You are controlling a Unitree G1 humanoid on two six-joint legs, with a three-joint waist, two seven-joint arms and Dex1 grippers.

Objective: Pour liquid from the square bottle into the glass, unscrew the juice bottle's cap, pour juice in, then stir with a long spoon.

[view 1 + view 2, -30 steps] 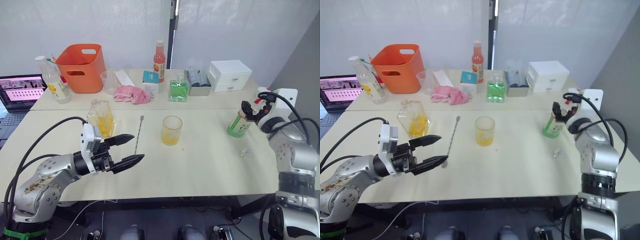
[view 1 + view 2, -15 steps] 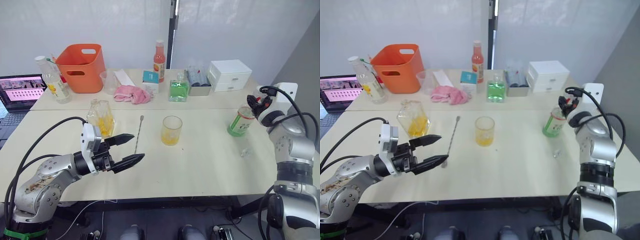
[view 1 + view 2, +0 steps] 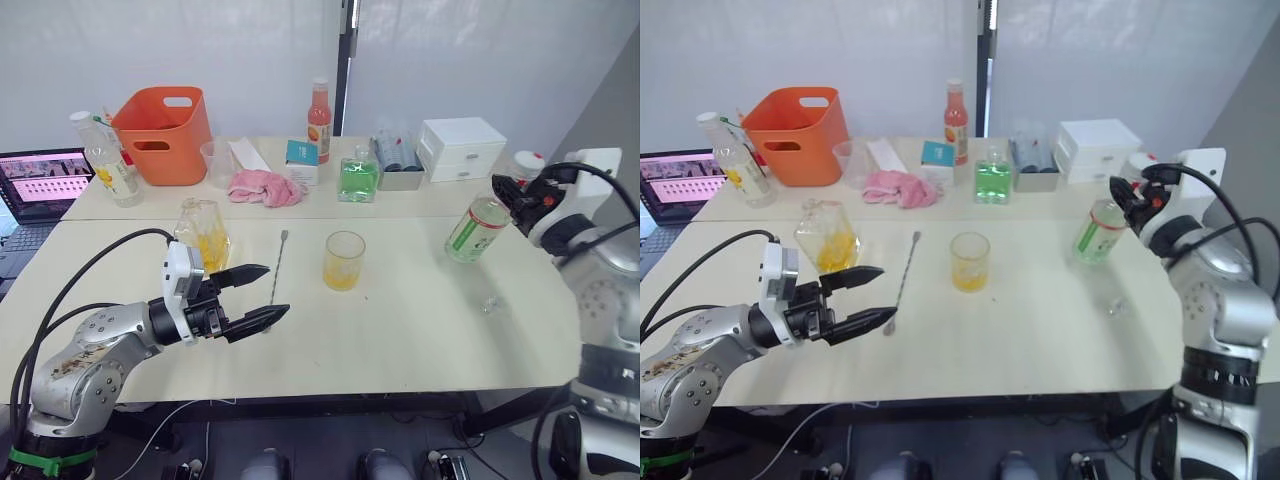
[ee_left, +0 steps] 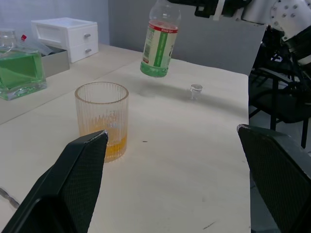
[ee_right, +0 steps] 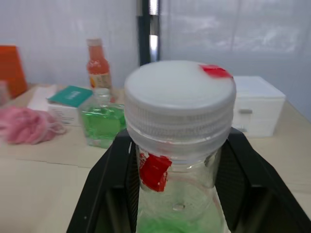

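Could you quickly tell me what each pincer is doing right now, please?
Left pincer: open, holding nothing.
Right pincer: closed on the juice bottle, lifted off the table.

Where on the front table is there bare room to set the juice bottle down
Bare table between the glass and the stopper, and along the near edge. Crowded on the left: square bottle, spoon, left tool.
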